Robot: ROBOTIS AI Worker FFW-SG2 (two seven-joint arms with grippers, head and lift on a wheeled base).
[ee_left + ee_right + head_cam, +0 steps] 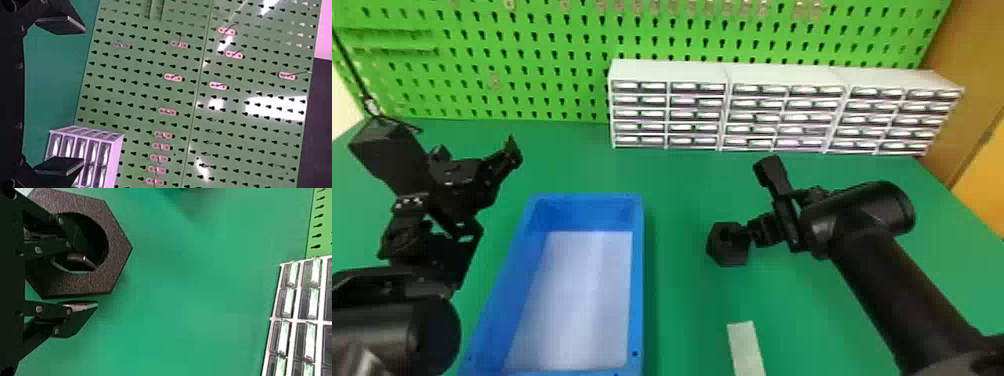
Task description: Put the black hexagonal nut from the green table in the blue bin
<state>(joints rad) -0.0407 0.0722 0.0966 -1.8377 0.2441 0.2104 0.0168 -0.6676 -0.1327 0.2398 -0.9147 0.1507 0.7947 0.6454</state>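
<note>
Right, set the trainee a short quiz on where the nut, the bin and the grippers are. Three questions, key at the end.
1. Multiple choice: what is at the right gripper?
A) a drawer
B) the nut
C) the pale strip

2. True or false: the bin stands on the table, and the nut is outside it, to the robot's right.

3. Fill in one word: the fingers of the left gripper stand ____, with nothing held between them.

Key: 1 B; 2 true; 3 apart.
</note>
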